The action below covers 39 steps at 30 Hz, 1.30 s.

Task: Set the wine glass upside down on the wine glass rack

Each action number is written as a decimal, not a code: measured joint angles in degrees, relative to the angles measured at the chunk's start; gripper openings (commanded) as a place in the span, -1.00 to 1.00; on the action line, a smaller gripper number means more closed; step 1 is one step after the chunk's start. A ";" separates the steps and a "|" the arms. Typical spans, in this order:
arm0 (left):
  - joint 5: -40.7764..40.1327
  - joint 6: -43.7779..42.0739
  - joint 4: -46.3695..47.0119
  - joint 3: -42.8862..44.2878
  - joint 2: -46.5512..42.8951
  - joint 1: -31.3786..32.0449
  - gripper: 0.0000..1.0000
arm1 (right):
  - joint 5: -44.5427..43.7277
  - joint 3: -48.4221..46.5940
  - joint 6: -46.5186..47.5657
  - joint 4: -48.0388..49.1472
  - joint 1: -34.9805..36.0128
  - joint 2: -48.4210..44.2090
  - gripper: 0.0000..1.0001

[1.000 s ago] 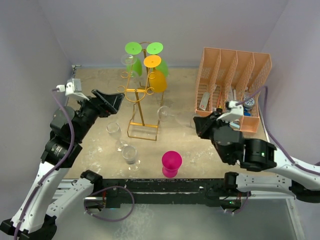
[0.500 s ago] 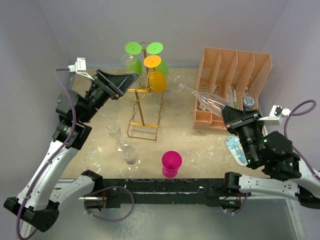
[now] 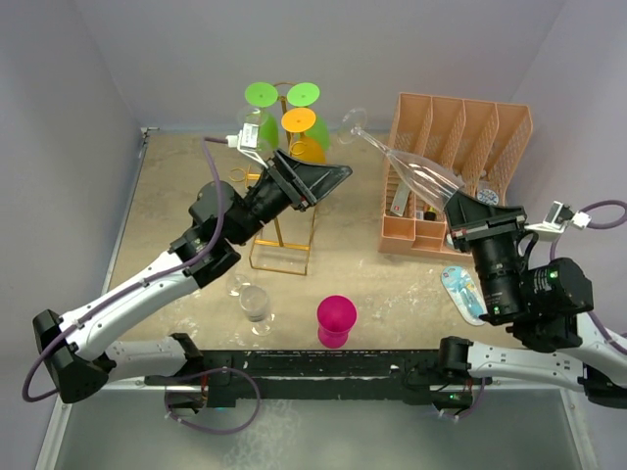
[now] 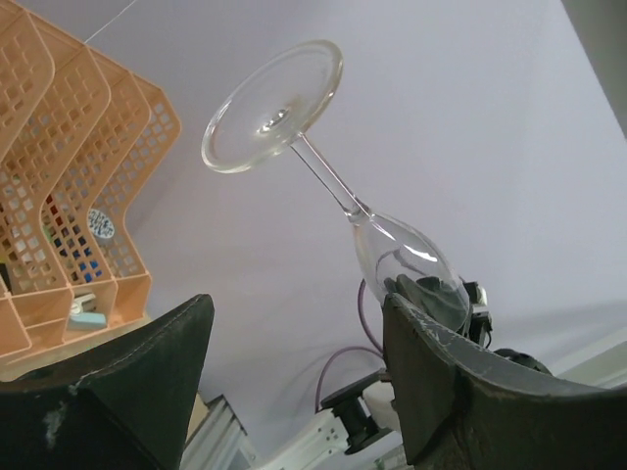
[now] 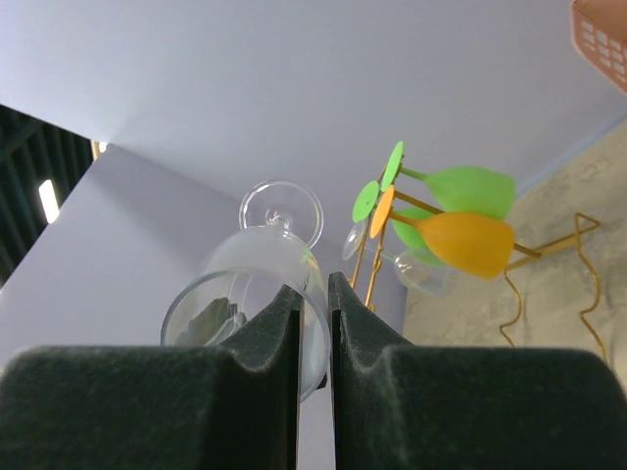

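Grips wine glass [image 3: 416, 171] by bowl in right gripper [image 3: 470, 208], stem axis pointing 10 o'clock toward wine glass rack [image 3: 279, 266] (left gripper [image 3: 331, 186] wide open, nearer the rack).

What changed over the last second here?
The right end effector lifted the wine glass higher, up toward the rack. The left end effector, open, swung right across the rack toward it. Rack, pink glass and organizer stayed put.

Bright, even, diffuse light from above, soft faint shadows on the table [image 3: 181, 181], small glints on the wine glass [image 4: 402, 259], top view sharp.
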State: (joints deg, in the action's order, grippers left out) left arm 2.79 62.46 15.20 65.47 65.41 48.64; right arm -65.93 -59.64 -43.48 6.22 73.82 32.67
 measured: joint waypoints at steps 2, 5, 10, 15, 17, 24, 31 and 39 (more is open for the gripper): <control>-2.86 1.07 2.05 0.02 0.63 1.11 0.34 | 0.96 0.00 0.63 2.27 0.00 0.79 -0.77; -6.91 2.56 4.31 0.24 1.36 2.10 0.34 | 2.45 0.00 1.36 5.29 0.00 2.19 -0.76; -11.82 4.59 7.93 1.90 3.06 2.51 0.34 | 5.68 0.22 2.60 9.27 0.00 4.26 -0.75; -15.06 6.05 8.26 4.17 3.96 2.56 0.27 | 10.88 1.11 6.03 14.25 0.02 5.60 -0.75; -16.68 6.95 8.87 4.20 3.89 2.56 0.12 | 12.87 1.16 7.15 15.67 0.02 6.19 -0.75; -21.51 8.59 10.80 4.15 2.40 2.86 -0.28 | 17.40 1.81 9.51 18.64 0.00 8.35 -0.75; -24.76 8.94 11.45 3.63 0.13 3.21 -0.54 | 20.59 2.45 9.62 20.22 0.00 9.70 -0.75; -27.65 7.32 12.13 1.16 -1.51 3.21 -0.73 | 21.27 3.76 9.38 19.47 0.00 9.66 -0.75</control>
State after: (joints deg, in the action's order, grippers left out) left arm -24.86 69.78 27.33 66.63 63.90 51.86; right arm -44.66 -55.88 -34.11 25.69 73.82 42.33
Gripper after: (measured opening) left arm 0.172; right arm 0.125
